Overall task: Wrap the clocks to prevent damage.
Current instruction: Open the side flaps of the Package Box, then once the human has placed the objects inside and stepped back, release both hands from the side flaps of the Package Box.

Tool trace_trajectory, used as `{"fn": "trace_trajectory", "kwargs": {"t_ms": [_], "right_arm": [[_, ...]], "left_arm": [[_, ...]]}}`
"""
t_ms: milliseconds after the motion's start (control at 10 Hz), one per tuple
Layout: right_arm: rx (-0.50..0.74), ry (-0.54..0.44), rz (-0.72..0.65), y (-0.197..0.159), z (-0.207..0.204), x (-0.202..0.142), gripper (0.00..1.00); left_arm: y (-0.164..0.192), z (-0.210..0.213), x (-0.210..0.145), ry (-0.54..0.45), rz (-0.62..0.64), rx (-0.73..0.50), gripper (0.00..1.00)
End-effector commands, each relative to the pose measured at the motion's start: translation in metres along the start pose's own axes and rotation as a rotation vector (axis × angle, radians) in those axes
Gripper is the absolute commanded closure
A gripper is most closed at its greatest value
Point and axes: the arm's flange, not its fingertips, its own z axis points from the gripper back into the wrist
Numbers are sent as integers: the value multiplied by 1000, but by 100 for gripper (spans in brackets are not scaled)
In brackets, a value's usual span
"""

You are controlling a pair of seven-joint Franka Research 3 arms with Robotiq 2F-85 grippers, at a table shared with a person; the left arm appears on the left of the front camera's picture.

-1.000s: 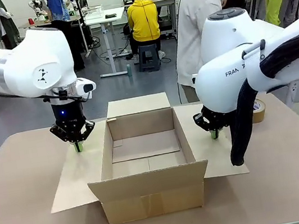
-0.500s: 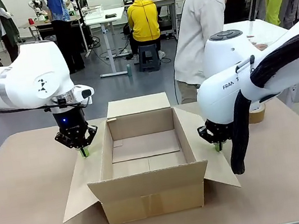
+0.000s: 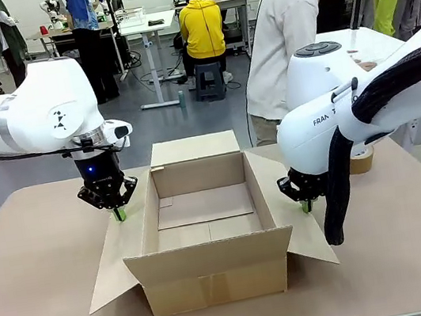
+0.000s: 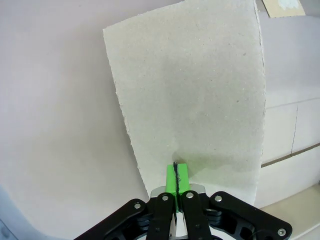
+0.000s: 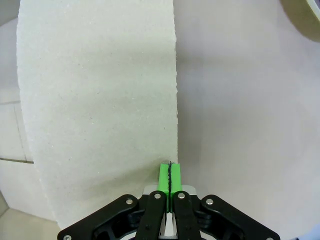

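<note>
Cardboard box (image 3: 213, 274) stands open. In front view I see my left gripper (image 3: 118, 213) at its left flap (image 3: 122, 260) and my right gripper (image 3: 307, 207) at its right flap (image 3: 285, 226). In both wrist views the pads are pinched together, empty. If I press harder I may crease a flap or tip the box. Where the clocks are, I can't tell.

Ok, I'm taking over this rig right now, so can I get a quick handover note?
Left hand: shut, holding nothing, tip over the left flap; contact unclear.
Right hand: shut, holding nothing, over the right flap.
Cardboard box: mid-table, open, flaps spread. Tape roll: on the table, behind the right arm.
Done: box opened.
Left: all the wrapping.
</note>
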Motion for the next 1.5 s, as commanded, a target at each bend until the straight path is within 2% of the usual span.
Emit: {"fn": "trace_trajectory", "kwargs": {"t_ms": [0, 1400], "right_arm": [[-3, 4, -1, -1, 0, -1, 99], [-3, 4, -1, -1, 0, -1, 99]], "left_arm": [[-1, 0, -1, -5, 4, 12, 100], [-1, 0, -1, -5, 4, 12, 100]]}}
